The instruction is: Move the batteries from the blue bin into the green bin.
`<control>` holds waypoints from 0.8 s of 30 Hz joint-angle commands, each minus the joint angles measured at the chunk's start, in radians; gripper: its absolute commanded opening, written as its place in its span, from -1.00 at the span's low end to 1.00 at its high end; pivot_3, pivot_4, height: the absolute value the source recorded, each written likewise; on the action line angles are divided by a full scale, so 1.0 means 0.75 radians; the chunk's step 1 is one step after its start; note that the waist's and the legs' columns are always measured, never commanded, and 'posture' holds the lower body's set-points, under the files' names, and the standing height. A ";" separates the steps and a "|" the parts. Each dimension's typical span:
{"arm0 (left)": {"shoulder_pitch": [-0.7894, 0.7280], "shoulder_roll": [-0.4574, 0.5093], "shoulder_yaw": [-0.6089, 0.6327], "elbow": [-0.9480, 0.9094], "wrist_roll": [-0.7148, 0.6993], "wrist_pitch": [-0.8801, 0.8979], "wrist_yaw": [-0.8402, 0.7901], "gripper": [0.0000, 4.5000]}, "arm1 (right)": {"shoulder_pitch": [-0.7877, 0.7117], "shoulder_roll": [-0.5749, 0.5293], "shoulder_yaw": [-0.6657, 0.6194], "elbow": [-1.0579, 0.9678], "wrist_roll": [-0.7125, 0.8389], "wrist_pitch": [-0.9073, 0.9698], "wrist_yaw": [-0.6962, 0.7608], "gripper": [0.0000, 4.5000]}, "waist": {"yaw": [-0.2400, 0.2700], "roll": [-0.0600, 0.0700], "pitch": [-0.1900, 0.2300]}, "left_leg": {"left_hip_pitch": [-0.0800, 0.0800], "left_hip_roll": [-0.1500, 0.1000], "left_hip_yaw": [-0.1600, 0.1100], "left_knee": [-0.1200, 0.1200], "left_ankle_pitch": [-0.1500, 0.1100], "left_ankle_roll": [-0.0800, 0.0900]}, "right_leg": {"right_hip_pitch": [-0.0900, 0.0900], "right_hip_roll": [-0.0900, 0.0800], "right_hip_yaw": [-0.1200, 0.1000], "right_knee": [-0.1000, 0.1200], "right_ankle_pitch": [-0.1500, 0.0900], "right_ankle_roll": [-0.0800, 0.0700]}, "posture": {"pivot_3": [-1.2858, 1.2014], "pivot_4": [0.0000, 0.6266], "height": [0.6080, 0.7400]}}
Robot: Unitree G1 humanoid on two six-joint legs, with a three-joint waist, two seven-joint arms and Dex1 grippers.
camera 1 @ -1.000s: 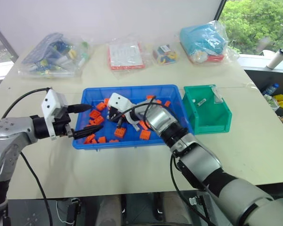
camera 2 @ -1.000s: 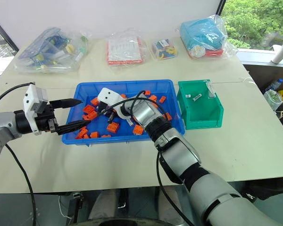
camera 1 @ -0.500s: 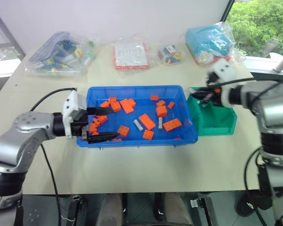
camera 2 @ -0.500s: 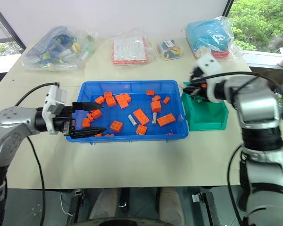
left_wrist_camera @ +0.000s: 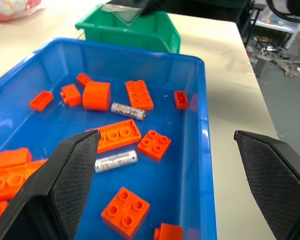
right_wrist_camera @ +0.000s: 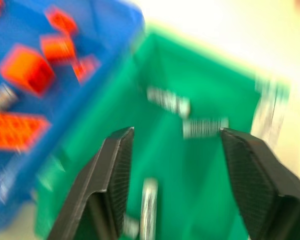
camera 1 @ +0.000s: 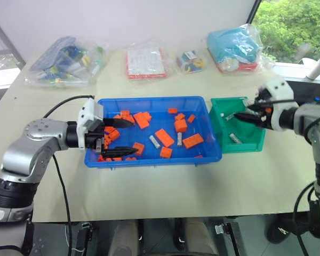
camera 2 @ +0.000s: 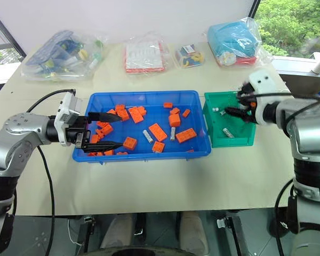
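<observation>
Tabletop: batteries (left_wrist_camera: 128, 111) in blue bin (left_wrist_camera: 192, 165) bear unreadable print.

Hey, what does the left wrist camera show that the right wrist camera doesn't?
Left wrist view: two batteries lying among orange blocks on the blue bin floor, framed by the open left gripper. Right wrist view: the green bin interior with four batteries lying in it, past the open right gripper. Shared: both bins and orange blocks.

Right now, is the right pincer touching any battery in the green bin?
Apart. The right wrist view shows the right pincer open, batteries lying loose in the green bin.
</observation>
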 commanded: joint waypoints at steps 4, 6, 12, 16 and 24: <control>0.003 0.030 0.024 -0.046 0.000 0.001 -0.017 1.00 | -0.210 0.368 0.229 -0.144 0.184 0.145 -0.072 0.24 | 0.002 0.000 0.000 | 0.000 0.002 -0.002 -0.001 0.000 0.000 | 0.000 0.003 0.000 0.001 0.000 0.000 | 0.03 -0.52 0.96; 0.021 0.040 0.028 -0.059 0.008 0.000 -0.013 1.00 | -0.217 0.490 0.312 -0.115 0.194 0.175 -0.121 0.24 | 0.007 0.000 0.000 | -0.001 0.002 -0.002 0.000 0.000 0.000 | 0.000 0.003 0.000 0.001 0.000 0.000 | 0.03 -0.52 0.96; 0.050 0.066 0.060 -0.094 -0.001 0.011 0.012 1.00 | -0.185 0.662 0.437 0.006 0.214 0.216 -0.206 0.24 | 0.021 -0.002 -0.001 | -0.003 0.000 -0.002 0.005 0.000 0.000 | 0.002 0.000 0.000 0.001 0.000 0.000 | 0.03 -0.52 0.96; 0.052 0.076 0.070 -0.091 0.008 0.005 0.022 1.00 | -0.160 0.664 0.492 0.031 0.223 0.202 -0.212 0.24 | 0.010 -0.002 -0.001 | -0.002 0.000 -0.002 0.004 0.000 0.000 | 0.002 0.001 0.000 0.001 0.000 0.000 | 0.03 -0.52 0.96; 0.025 0.075 0.084 -0.059 0.016 0.000 0.038 1.00 | -0.123 0.655 0.580 0.099 0.216 0.171 -0.210 0.24 | 0.004 -0.001 -0.001 | -0.002 0.001 -0.002 0.002 0.000 0.000 | 0.001 0.002 0.000 0.001 0.000 0.000 | 0.03 -0.52 0.96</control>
